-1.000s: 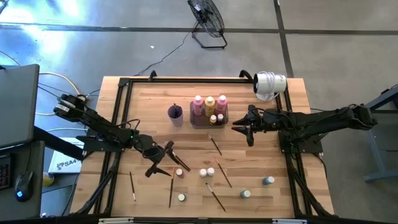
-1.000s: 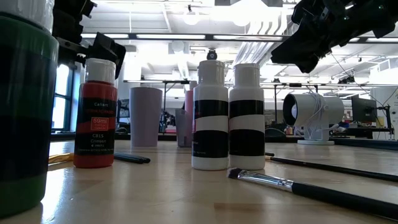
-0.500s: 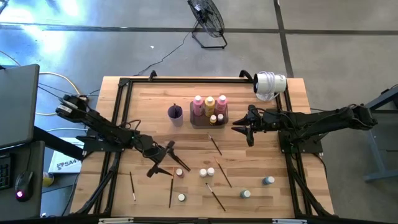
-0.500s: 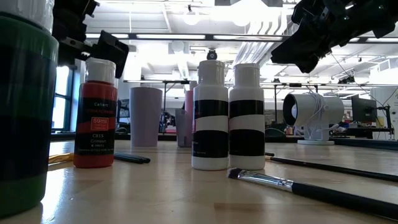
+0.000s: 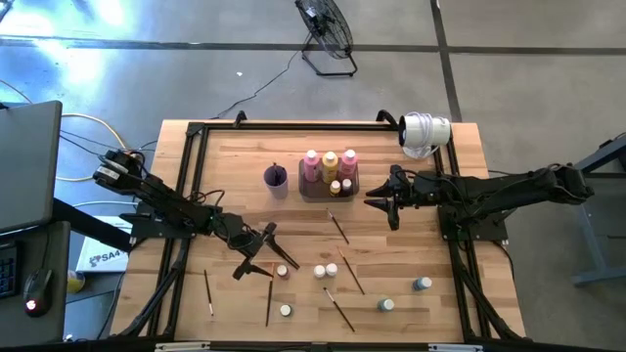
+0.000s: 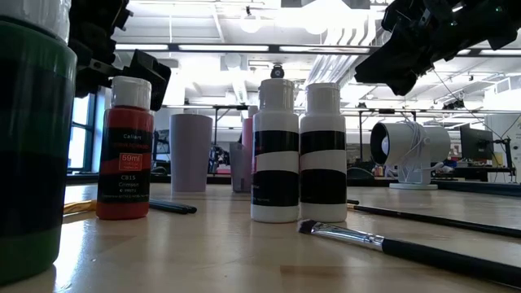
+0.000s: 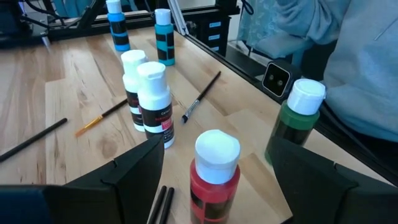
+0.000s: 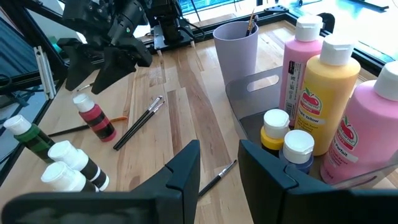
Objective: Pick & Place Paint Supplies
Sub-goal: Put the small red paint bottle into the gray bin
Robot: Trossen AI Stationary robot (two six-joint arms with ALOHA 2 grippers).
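pale butcher-block table [image 5: 225, 156] under me, planks running lengthwise. my landmark is the dark grey tray [image 5: 315, 194], smooth plastic, holding pink and yellow-orange bottles [image 5: 330, 163]. my left gripper [image 5: 256, 251] sits near the table's front, well off from the tray, fingers spread wide around the round white cap of the red paint bottle [image 7: 211, 180], not clamped. my right gripper [image 5: 380, 201] hangs just beside the tray, jaws partly apart, empty.
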